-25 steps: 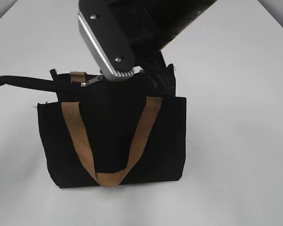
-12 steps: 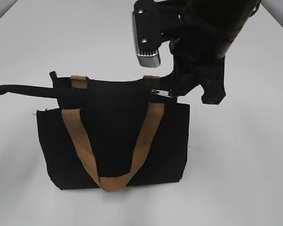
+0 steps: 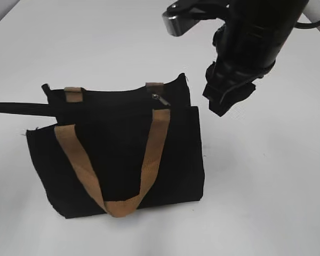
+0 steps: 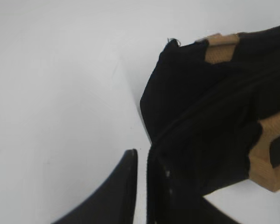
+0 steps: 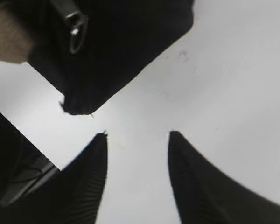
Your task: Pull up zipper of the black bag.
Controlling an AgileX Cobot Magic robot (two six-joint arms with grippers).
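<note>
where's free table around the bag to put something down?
Bare white table right of the black bag, also in front of it and behind it at far left. Crowded: the right gripper hangs open by the bag's top right corner; the left gripper pinches its left end.

Black bag (image 3: 122, 154) standing upright, tan handle draped down its front; zipper (image 3: 117, 96) along top edge, silvery pull tab (image 3: 160, 100) near right end.

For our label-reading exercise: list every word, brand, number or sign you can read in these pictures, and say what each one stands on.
None can be read: the black bag, its tan handles, the zipper pull tab and the white table show no print, and neither does the right gripper.
</note>
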